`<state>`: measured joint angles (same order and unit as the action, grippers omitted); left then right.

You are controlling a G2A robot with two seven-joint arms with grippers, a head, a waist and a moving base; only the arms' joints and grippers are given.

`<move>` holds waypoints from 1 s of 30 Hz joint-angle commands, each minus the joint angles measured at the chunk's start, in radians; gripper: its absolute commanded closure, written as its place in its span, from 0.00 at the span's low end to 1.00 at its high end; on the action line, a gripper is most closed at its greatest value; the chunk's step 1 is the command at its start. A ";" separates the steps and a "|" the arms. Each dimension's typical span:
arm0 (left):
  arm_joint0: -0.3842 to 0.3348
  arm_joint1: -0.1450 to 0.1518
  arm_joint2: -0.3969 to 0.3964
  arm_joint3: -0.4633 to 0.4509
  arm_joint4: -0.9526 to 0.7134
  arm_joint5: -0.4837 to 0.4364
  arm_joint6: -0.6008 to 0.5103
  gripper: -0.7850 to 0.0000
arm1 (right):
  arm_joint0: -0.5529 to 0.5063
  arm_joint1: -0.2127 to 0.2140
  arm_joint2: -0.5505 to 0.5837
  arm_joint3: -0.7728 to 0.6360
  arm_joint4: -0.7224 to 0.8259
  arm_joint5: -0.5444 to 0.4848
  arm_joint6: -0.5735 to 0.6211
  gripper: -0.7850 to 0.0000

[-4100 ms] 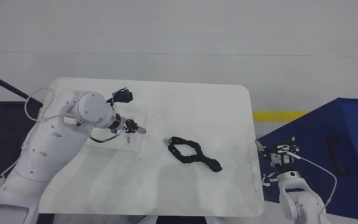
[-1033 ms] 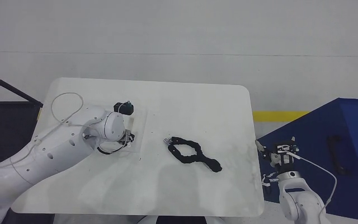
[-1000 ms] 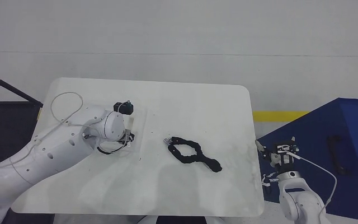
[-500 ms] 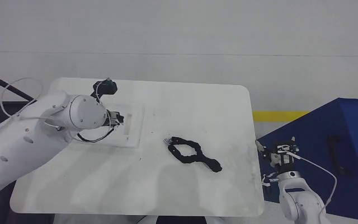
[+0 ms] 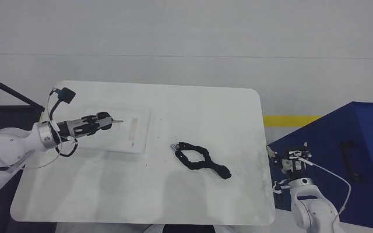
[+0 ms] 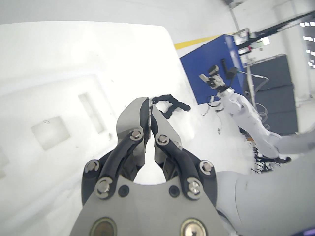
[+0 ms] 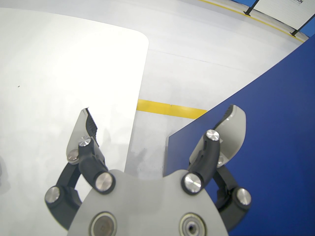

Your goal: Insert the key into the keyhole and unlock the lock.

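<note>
Holds thin silver metal key [image 6: 149, 121] clenched in left jaws over white foam tray [image 5: 143, 116], with right jaws released; needs blade aligned square with metal end [image 5: 173, 146] of black looped cable lock [image 5: 201, 160] at middle of surface [image 5: 233, 110] before pushing in.

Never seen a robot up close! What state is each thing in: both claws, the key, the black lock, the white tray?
left gripper: shut on the key, above the tray.
key: pinched edge-on, not in the lock.
lock: lying on the table, cable looped, untouched.
right gripper: open, empty, by the table's edge.
tray: on the table, visible recesses empty.
</note>
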<state>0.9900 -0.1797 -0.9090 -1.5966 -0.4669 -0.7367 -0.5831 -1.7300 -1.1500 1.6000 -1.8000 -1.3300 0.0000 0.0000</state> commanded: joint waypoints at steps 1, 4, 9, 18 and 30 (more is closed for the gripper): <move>0.074 0.028 0.005 0.055 -0.077 -0.257 -0.058 1.00 | 0.000 0.000 0.000 0.000 0.000 0.000 0.000 0.00; 0.110 0.045 0.003 0.031 -0.158 -0.276 -0.123 1.00 | 0.000 0.000 0.000 0.000 0.000 0.000 0.000 0.00; 0.110 0.045 0.003 0.031 -0.158 -0.276 -0.123 1.00 | 0.000 0.000 0.000 0.000 0.000 0.000 0.000 0.00; 0.110 0.045 0.003 0.031 -0.158 -0.276 -0.123 1.00 | 0.000 0.000 0.000 0.000 0.000 0.000 0.000 0.00; 0.110 0.045 0.003 0.031 -0.158 -0.276 -0.123 1.00 | 0.000 0.000 0.000 0.000 0.000 0.000 0.000 0.00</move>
<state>1.1003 -0.1352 -0.9057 -1.5652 -0.6254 -1.0123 -0.7064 -1.7300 -1.1500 1.6000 -1.8000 -1.3300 0.0000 0.0000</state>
